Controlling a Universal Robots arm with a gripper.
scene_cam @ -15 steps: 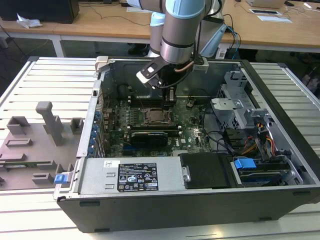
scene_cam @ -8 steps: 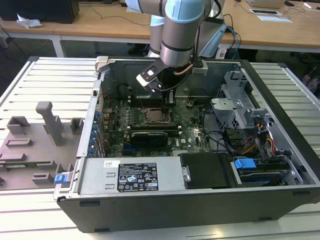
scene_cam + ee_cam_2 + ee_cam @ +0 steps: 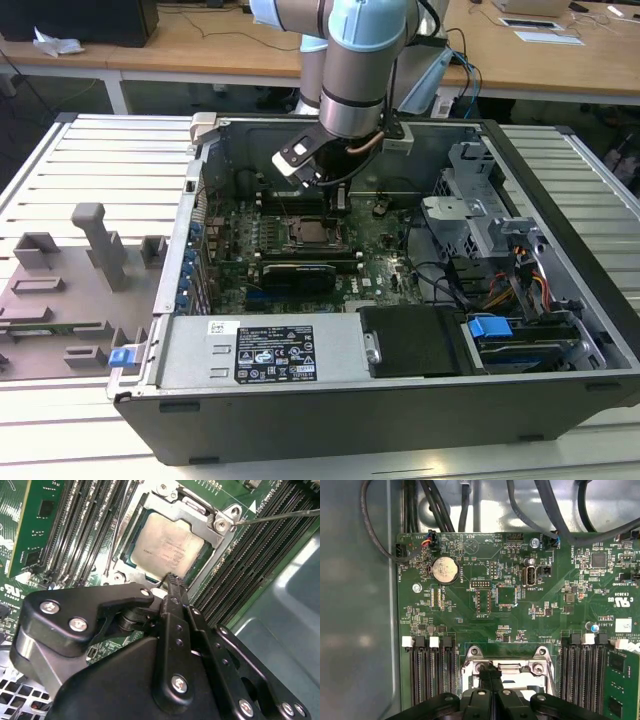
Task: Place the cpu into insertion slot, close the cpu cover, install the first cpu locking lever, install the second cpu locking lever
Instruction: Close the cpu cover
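Behind gripper (image 3: 172, 580), cpu (image 3: 167, 545) partly hidden

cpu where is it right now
In the second wrist view the cpu lies flat inside the cpu cover, between the two banks of memory slots, with the gripper at its edge.
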